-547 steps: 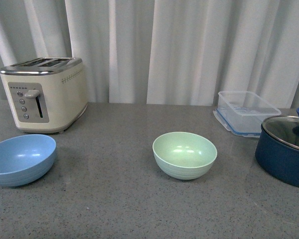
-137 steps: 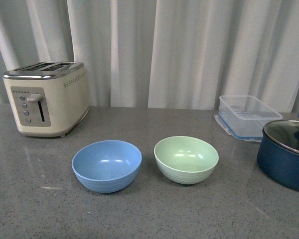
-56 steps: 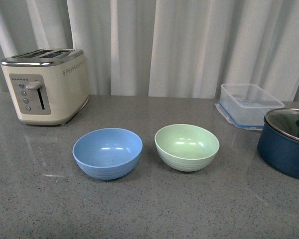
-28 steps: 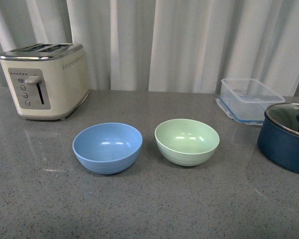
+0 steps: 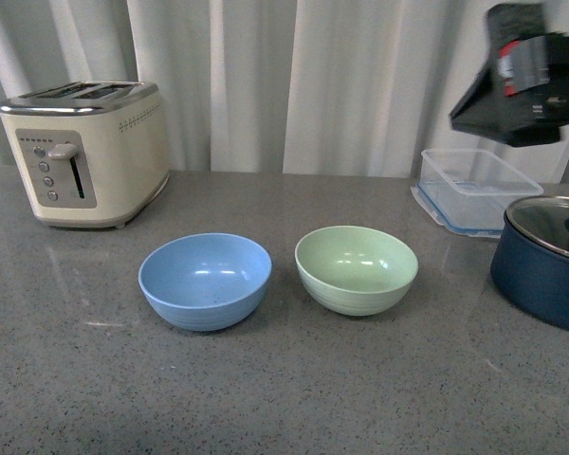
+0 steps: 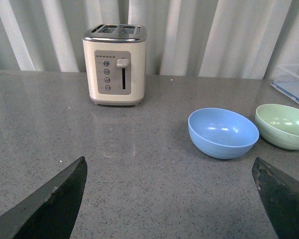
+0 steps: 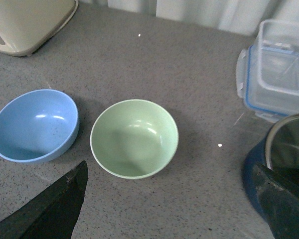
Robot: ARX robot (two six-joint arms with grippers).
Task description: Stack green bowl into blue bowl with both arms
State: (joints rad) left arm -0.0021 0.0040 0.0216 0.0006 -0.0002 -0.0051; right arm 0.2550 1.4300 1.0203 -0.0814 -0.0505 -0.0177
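Side by side on the grey bench [image 5: 294, 389] sit the blue bowl [image 5: 205, 280] and the green bowl [image 5: 357, 268], both upright and empty, close together but not touching. The green one lies at the blue one's 3 o'clock. A clear box [image 5: 474, 199] stands empty at the green bowl's 1 o'clock, near the curtain. A navy pot [image 5: 542, 275] at its 3 o'clock is closed by a glass lid [image 5: 550, 245], and its inside cannot be made out. A cream toaster [image 5: 83, 152] stands at the blue bowl's 10 o'clock.

The right end effector [image 7: 168, 167] is released, with dark fingers [image 7: 55, 209] spread wide and nothing between them. It hangs above the bench with the green bowl just ahead of it. The left end effector [image 6: 168, 160] is likewise released and empty, fingers [image 6: 50, 204] wide apart, with the blue bowl ahead of it.

Half a second ago the front view showed no arm. Now the right arm [image 5: 523, 81], black and blurred, shows at 2 o'clock, above the clear box. Neither bowl has shifted since then.
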